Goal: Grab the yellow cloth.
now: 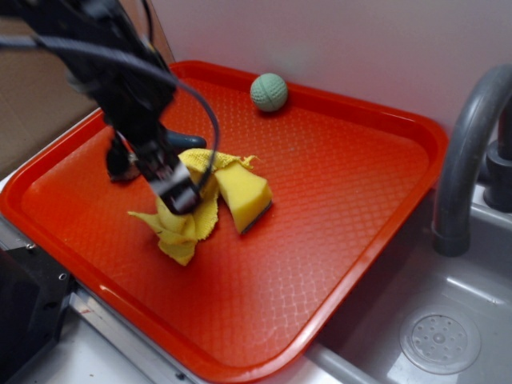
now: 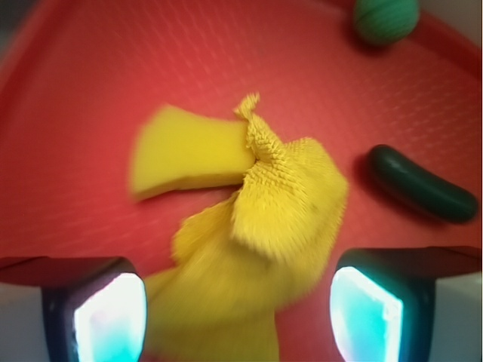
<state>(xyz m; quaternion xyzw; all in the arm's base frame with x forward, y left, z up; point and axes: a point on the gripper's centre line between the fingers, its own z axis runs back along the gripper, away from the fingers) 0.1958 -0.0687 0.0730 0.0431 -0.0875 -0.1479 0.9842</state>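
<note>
The yellow cloth [image 1: 189,230] lies crumpled on the red tray [image 1: 336,208], draped partly over a yellow sponge block [image 1: 245,194]. My gripper [image 1: 173,189] hangs directly over the cloth's left part, blurred by motion. In the wrist view the waffle-textured yellow cloth [image 2: 281,211] runs down between my two pads, and my gripper [image 2: 238,309] is open, with a gap between the cloth and the right pad [image 2: 364,317]. The sponge [image 2: 185,154] shows beyond the cloth, to the left.
A green ball [image 1: 269,92] [image 2: 386,19] rests at the tray's far rim. A dark green cucumber-shaped object [image 2: 419,185] lies behind the cloth. A grey faucet [image 1: 468,152] and sink basin [image 1: 440,340] stand to the right of the tray.
</note>
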